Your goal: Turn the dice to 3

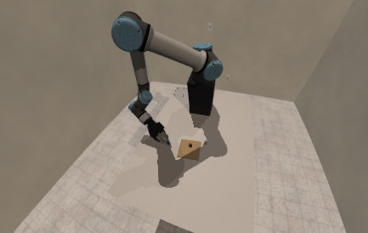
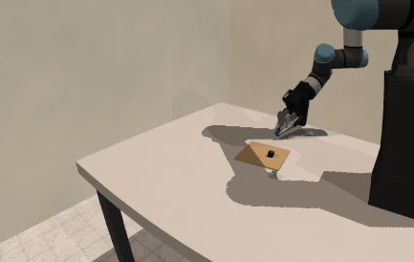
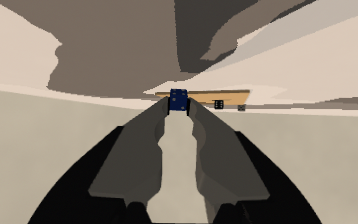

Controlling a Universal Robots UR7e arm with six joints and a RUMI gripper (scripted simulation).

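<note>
My gripper (image 1: 167, 143) (image 2: 278, 132) (image 3: 178, 98) is tilted and shut on the blue die (image 2: 277, 133) (image 3: 178, 99), low over the table beside the mat. Whether the die touches the table is unclear. The black die (image 1: 190, 145) (image 2: 271, 154) (image 3: 219, 104) sits on the orange-brown mat (image 1: 194, 156) (image 2: 250, 156) (image 3: 201, 96). The white die (image 1: 206, 143) (image 2: 273, 174) (image 3: 241, 108) is off the mat, just beside its edge, and looks greyish in shadow. The numbers on top of the dice are too small to read.
The table (image 1: 223, 187) (image 2: 165, 177) carries the arm's black base (image 1: 200, 98) (image 2: 404, 143) behind the mat. Broad arm shadows fall across the table and part of the mat. Walls stand around the table.
</note>
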